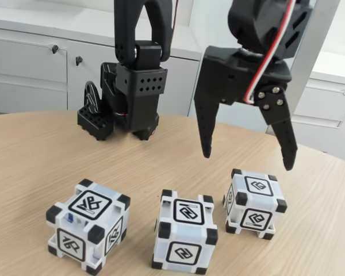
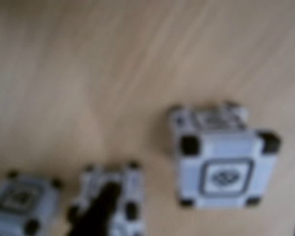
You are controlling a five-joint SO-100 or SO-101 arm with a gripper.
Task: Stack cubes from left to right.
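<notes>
Three white cubes with black corners and glyph markers stand apart in a row on the wooden table: the left cube [image 1: 89, 225], the middle cube [image 1: 184, 231] and the right cube [image 1: 255, 203]. My black gripper [image 1: 247, 161] hangs open above the table, over the right cube and just behind it, holding nothing. The blurred wrist view looks down on the right cube [image 2: 221, 162], largest, the middle cube [image 2: 123, 189] and the left cube [image 2: 22, 201]. One dark finger [image 2: 99, 214] crosses in front of the middle cube.
The arm's black base [image 1: 126, 103] stands at the back of the round wooden table [image 1: 34, 155]. White cabinets [image 1: 29, 63] run behind it. The table's edge curves away at the right.
</notes>
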